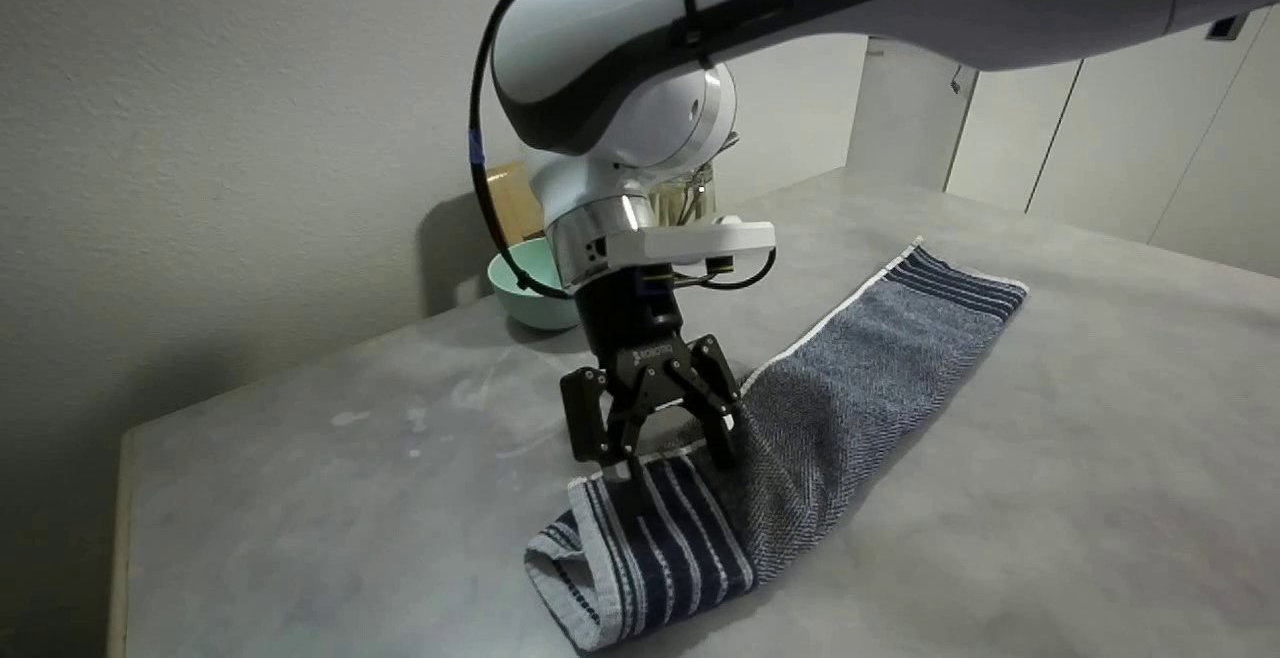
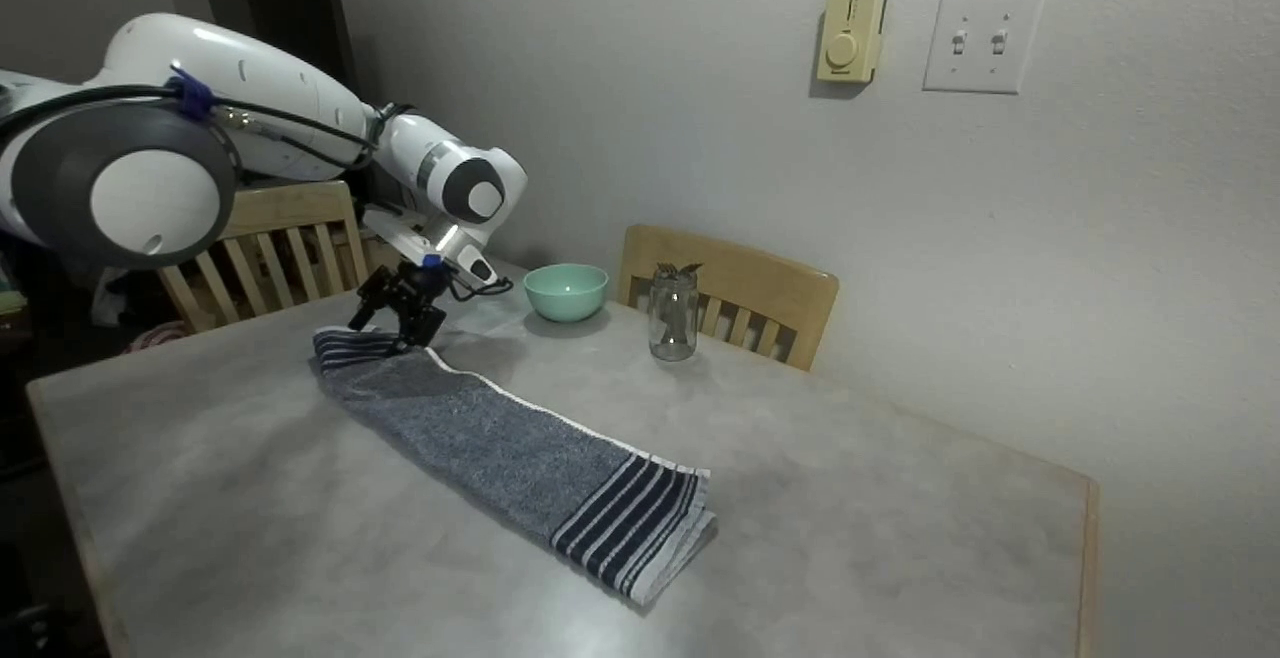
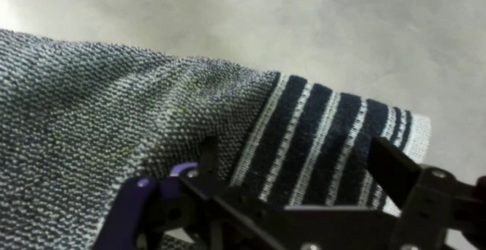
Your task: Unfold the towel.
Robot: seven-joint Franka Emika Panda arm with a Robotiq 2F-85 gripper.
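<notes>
Pale grey surface: towel on it, a long strip, layers showing at ends. Judged done: lengthwise opening; judged left: widthwise unfolding. Jaws spread wide over one striped end, gripping nothing.

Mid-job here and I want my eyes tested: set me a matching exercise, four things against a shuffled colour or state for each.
Things
1. Towel
2. Bowl
3. Jar
4. Pincer

Colour or state
A. clear glass, holding cutlery
B. spread open, at a striped end of cloth
C. slate blue-grey, with striped ends
D. plain mint green

Right pairs: 1-C, 2-D, 3-A, 4-B
</notes>
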